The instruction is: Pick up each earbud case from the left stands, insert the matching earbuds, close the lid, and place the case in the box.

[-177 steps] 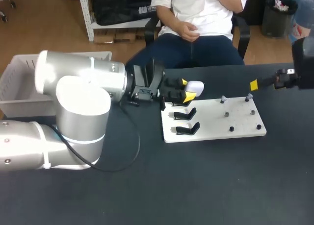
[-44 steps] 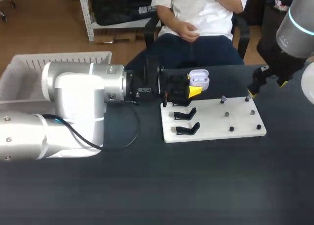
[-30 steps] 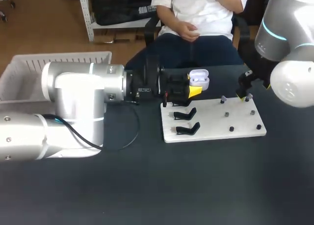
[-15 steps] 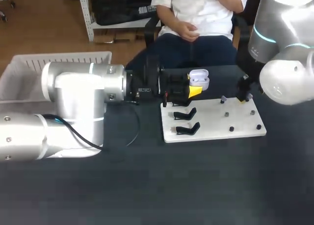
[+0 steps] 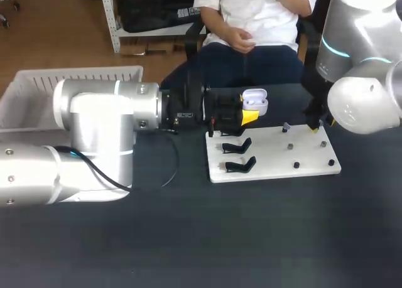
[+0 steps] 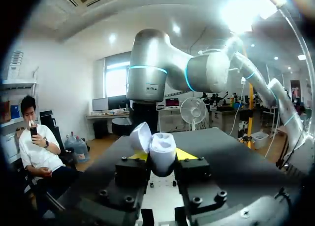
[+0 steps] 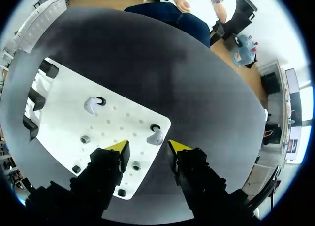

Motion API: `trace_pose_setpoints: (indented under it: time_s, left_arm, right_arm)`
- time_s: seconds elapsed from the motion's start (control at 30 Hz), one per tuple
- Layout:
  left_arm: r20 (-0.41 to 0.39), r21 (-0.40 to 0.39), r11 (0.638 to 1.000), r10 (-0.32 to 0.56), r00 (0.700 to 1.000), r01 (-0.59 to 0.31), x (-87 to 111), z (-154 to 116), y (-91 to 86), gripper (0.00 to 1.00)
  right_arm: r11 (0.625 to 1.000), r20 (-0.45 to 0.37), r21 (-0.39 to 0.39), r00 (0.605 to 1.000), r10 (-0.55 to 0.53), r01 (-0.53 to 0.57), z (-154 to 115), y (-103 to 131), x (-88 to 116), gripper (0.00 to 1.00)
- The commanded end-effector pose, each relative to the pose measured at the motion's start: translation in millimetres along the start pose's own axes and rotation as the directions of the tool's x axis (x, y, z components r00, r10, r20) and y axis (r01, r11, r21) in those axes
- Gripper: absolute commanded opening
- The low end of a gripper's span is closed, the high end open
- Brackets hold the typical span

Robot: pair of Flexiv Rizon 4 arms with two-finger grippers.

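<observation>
Evidently, the open earbud case [image 6: 163, 143] was pinched in the left gripper [image 6: 162, 155] above the desk [image 5: 251, 238]; the right gripper [image 7: 145, 146] was spread over an earbud [image 7: 155, 136] on the board [image 7: 64, 115], judged light, slick, best pinched sideways.

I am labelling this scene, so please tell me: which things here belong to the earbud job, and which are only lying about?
Job: open case in the left fingers; two earbuds on the board; black stands; box; right fingers, open by one earbud.
Lying about: black cable; empty pegs.
</observation>
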State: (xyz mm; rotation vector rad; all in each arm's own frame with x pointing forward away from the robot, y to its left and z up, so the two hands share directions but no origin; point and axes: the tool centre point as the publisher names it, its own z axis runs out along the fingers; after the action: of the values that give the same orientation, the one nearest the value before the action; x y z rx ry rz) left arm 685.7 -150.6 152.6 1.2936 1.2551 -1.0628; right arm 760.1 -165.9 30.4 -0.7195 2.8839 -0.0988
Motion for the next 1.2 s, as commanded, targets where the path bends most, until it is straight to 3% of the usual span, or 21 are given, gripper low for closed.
trace_pose_setpoints:
  time_s: [0.03, 0.4, 1.2]
  left_arm:
    - [0.005, -0.011, 1.0, 0.004, 1.0, -0.004, 1.0, 0.3, -2.8, 0.0]
    - [0.005, -0.011, 1.0, 0.004, 1.0, -0.004, 1.0, 0.3, -2.8, 0.0]
    - [0.005, -0.011, 1.0, 0.004, 1.0, -0.004, 1.0, 0.3, -2.8, 0.0]
  right_arm:
    - [1.0, 0.002, 0.002, 1.0, 0.006, -0.006, 2.0, -1.1, -1.4, 0.47]
    - [1.0, 0.009, -0.001, 1.0, 0.019, -0.019, 2.3, -3.2, -5.3, 0.42]
    - [0.999, 0.003, -0.022, 0.999, 0.035, -0.035, 7.7, -3.9, -4.9, 0.41]
